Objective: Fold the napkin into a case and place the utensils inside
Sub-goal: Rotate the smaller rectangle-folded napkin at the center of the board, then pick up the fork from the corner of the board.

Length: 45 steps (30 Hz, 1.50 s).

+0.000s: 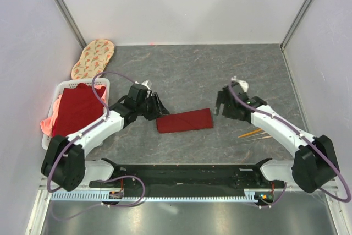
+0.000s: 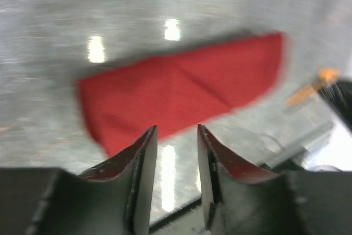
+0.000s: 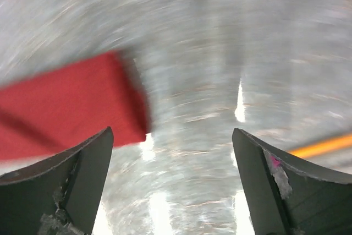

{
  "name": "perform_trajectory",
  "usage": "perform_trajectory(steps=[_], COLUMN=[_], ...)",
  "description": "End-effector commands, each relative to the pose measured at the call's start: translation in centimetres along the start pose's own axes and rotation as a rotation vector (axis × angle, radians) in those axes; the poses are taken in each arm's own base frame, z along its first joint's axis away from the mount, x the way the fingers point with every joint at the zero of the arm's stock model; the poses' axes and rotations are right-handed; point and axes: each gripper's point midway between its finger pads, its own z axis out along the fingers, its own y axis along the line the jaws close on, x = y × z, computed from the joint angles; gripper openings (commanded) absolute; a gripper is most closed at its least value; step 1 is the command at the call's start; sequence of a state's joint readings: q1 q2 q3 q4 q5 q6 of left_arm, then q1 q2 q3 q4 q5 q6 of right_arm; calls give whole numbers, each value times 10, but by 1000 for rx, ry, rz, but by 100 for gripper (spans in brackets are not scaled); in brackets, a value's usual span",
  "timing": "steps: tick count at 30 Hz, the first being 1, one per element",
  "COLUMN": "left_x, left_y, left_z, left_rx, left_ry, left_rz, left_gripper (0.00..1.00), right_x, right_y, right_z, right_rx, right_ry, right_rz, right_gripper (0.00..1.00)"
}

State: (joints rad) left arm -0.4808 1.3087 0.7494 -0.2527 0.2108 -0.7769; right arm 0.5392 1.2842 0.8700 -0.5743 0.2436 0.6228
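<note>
The dark red napkin [image 1: 184,120] lies flat on the grey table as a folded rectangle, the case. My left gripper [image 1: 160,109] hovers just off its left end, jaws apart with nothing between them. My right gripper [image 1: 219,106] stands wide open just off its right end, also holding nothing. In the left wrist view the napkin [image 2: 181,89] lies beyond the left gripper [image 2: 176,130]. In the right wrist view the napkin's end [image 3: 66,108] shows left of the right gripper [image 3: 173,133]. The utensils [image 1: 253,133] lie on the table under my right forearm; an orange one [image 3: 322,147] shows blurred.
A white basket [image 1: 55,89] holding red and pink cloths stands at the left edge. An oval patterned mat [image 1: 93,58] lies behind it near the back wall. Pale walls close in the table on three sides.
</note>
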Motion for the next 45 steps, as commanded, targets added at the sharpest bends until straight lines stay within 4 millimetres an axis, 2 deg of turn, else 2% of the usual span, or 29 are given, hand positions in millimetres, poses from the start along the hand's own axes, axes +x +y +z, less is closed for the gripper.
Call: perform_trajectory(steps=[1, 2, 3, 4, 5, 7, 8, 11, 14, 16, 20, 28, 36, 42, 45], left_x=[-4, -6, -1, 9, 13, 27, 31, 43, 52, 58, 64, 62, 63, 62, 63], left_y=[-71, -84, -95, -108, -122, -138, -143, -153, -159, -162, -164, -165, -163, -164, -163], left_z=[-31, -37, -42, -46, -53, -60, -63, -71, -77, -79, -79, -77, -74, -72, -71], left_rx=[228, 260, 301, 341, 392, 448, 469, 529, 563, 574, 582, 576, 564, 563, 557], left_ry=[-26, -32, -20, 1, 12, 46, 55, 96, 125, 134, 151, 144, 151, 152, 155], left_rz=[156, 178, 198, 230, 255, 289, 298, 319, 341, 356, 371, 370, 366, 366, 364], left_gripper=[47, 47, 47, 47, 47, 46, 46, 45, 45, 45, 45, 45, 44, 43, 44], right_x=[2, 4, 4, 3, 2, -1, -5, -10, -4, 1, 7, 24, 28, 31, 31], right_y=[-73, -78, -100, -109, -131, -150, -163, -182, -194, -192, -187, -185, -194, -195, -195], right_z=[-5, -5, -3, -6, -10, -18, -22, -27, -21, -12, 3, 18, 15, 21, 25], right_rx=[224, 209, 247, 258, 319, 378, 412, 474, 525, 514, 489, 492, 517, 499, 492], right_ry=[68, 95, 99, 93, 88, 61, 44, 33, 63, 100, 129, 171, 147, 165, 167], right_rz=[253, 306, 389, 432, 493, 545, 584, 622, 643, 664, 709, 738, 770, 783, 781], right_gripper=[98, 98, 97, 95, 94, 88, 81, 73, 70, 67, 54, 50, 48, 48, 43])
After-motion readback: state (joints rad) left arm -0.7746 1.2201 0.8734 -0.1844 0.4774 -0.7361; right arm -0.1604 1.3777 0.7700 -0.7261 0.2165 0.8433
